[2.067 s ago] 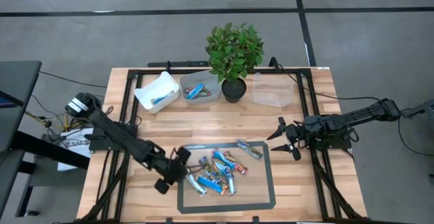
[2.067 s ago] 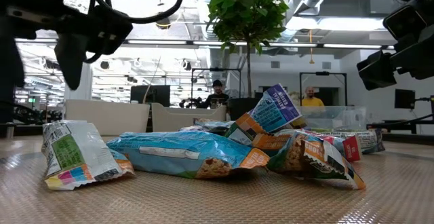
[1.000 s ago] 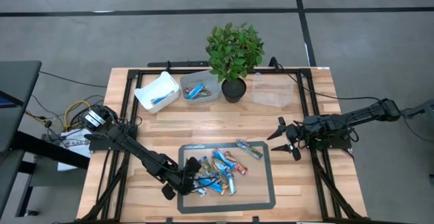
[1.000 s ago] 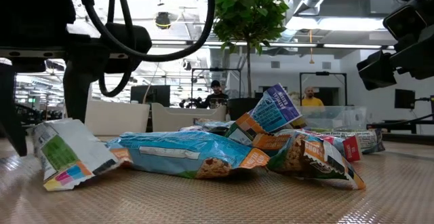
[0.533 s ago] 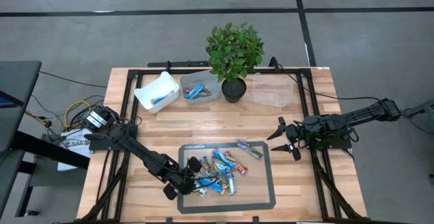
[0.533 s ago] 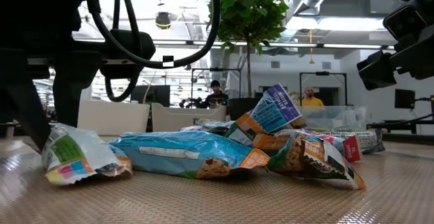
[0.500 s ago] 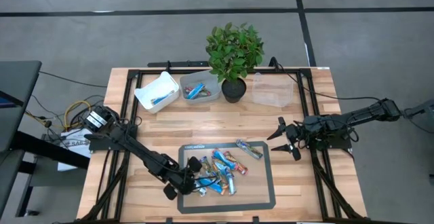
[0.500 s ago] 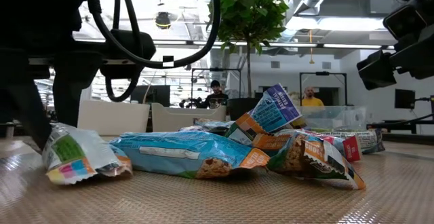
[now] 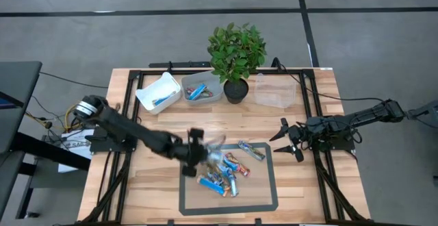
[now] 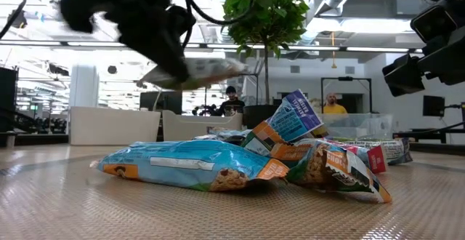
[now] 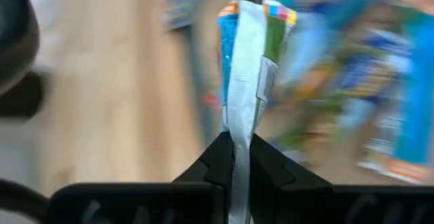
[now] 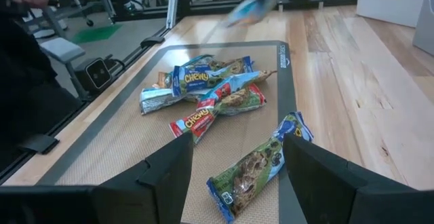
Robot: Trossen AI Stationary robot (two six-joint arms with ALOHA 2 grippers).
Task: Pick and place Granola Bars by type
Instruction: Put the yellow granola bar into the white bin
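Several granola bars (image 9: 222,174) in blue, orange-tan and silvery wrappers lie heaped on a dark mat (image 9: 267,192). One green and blue bar (image 9: 252,149) lies apart at the mat's far right corner. My left gripper (image 9: 197,151) hangs over the mat's far left corner, shut on a silvery bar (image 10: 207,68) with green and blue print. At the table's right side my right gripper (image 9: 284,142) stands open, touching nothing; in its wrist view the lone bar (image 12: 261,166) shows between its fingers, farther off. My left gripper pinches one end of the silvery bar (image 11: 237,139) between its two fingertips, on the wrapper's flat faces. The fingers slant down from the table's left. The bar sticks out beyond them, about level, lifted clear of the mat and the heap.
Along the far edge stand a white tub (image 9: 159,92), a tub with bars in it (image 9: 202,89), a potted plant (image 9: 236,55) and a clear tub (image 9: 275,91). Bare wood lies between the tubs and the mat.
My left gripper has shut on the silvery bar at the mat's left edge, then risen quickly and gone toward the far edge. The bar has left the mat and now hangs clear above the heap.
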